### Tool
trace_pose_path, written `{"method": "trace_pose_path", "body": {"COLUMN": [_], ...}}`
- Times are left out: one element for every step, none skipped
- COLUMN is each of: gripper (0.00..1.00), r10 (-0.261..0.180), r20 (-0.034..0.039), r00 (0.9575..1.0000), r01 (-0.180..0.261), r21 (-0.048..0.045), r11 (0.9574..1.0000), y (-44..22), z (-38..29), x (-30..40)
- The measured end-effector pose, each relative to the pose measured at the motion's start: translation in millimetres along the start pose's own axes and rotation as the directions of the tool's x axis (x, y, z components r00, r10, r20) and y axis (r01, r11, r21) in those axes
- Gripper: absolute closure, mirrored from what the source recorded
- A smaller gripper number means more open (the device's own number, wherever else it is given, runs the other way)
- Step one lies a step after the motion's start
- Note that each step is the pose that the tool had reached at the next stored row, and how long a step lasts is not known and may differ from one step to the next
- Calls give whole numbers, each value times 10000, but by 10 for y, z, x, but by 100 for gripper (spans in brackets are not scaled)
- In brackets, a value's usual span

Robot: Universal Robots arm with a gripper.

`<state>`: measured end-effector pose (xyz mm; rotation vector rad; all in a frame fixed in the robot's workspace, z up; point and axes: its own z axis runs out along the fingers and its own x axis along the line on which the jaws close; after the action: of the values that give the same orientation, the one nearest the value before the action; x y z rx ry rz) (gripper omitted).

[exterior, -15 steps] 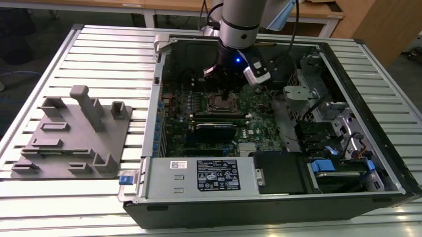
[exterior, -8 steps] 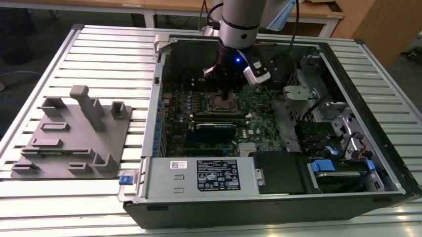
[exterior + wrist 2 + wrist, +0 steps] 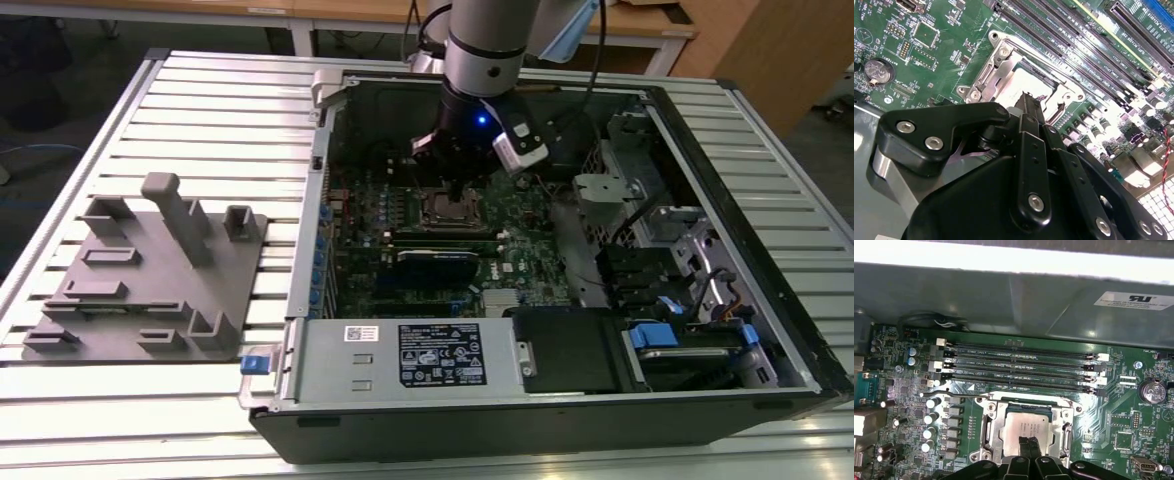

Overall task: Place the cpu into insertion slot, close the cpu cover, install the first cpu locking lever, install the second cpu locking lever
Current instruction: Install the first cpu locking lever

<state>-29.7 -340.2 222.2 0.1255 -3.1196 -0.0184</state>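
My pincer (image 3: 1028,444), tips together, sits at the cpu (image 3: 1019,425). Around it the cover (image 3: 993,429) lies flat, centre of exterior view.

Table: pale slatted metal table (image 3: 80,430) under everything.
Case: black computer case (image 3: 534,425) lying on its side, open side up.
Fixture: grey plate (image 3: 140,275) with upright posts, beside case, toward exterior view's left.
Power box (image 3: 400,355): silver, labelled, inside case front.
Memory slots (image 3: 1019,365): eight, long, black, parallel.
Coin battery (image 3: 1149,390): on green board (image 3: 1124,440).
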Motion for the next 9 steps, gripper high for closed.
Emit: {"method": "trace_pose_path", "body": {"gripper": [90,90,90,90,90,90,90,90,90], "r10": [1,1,0,0,0,0,0,1,0], "r20": [1,1,0,1,2,1,1,1,-1], "r00": [10000,10000,10000,10000,10000,10000,10000,10000,10000], "r01": [-1,-1,0,0,0,0,0,-1,0], "r21": [-1,-1,-1,-1,-4,-2,-1,-2,1], "r11": [10000,10000,10000,10000,10000,10000,10000,10000,10000], "y": [0,0,0,1,1,1,2,2,2], "z": [-3,-6,-10,-12,-12,-68,-124,-124,-124], "x": [0,0,0,0,0,1,2,2,2]}}
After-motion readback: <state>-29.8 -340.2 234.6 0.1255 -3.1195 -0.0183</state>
